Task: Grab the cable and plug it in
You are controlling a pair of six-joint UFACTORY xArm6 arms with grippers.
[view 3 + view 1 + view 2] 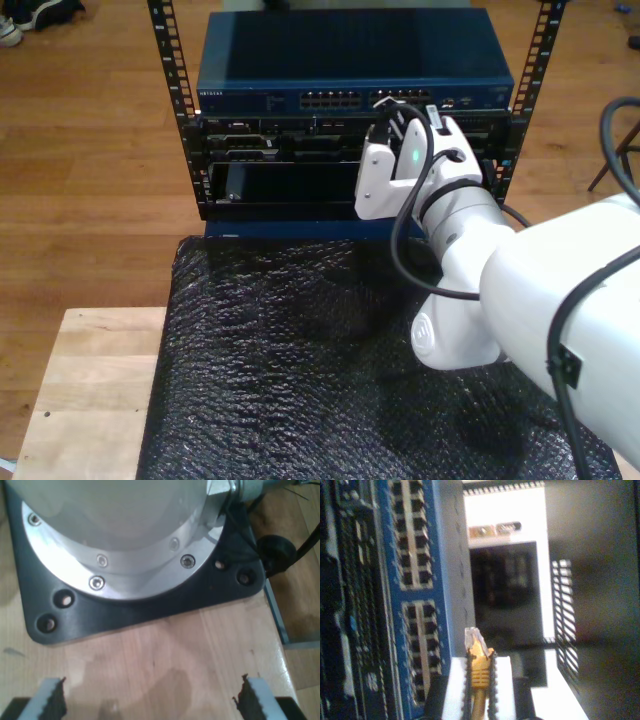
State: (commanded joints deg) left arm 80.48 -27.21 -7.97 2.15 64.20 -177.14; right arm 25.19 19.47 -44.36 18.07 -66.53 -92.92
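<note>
Second wrist view: my second gripper (479, 700) with fingers (492, 690) clamped on the cable (480, 672), yellow-orange, right behind its clear plug (471, 637). Plug tip sticking out past the fingers, just beside the blue switch (420, 595) with its rows of dark ports, not seated in any of them as far as can be told. Dark rack interior beyond.

Exterior view: white arm (480, 260) reaching in from the exterior view's right, gripper up at the far rack (350, 150), in front of the gear under the blue switch, right of centre. Black bubbly mat (300, 350) nearer the camera, wooden counter (90, 380) peeking out at the near left.

First wrist view: my first gripper (150, 700) with fingers (50, 697) wide apart, holding nothing, above bare wood (165, 655), facing a round metal arm base (125, 555) bolted on a black plate (150, 610).
</note>
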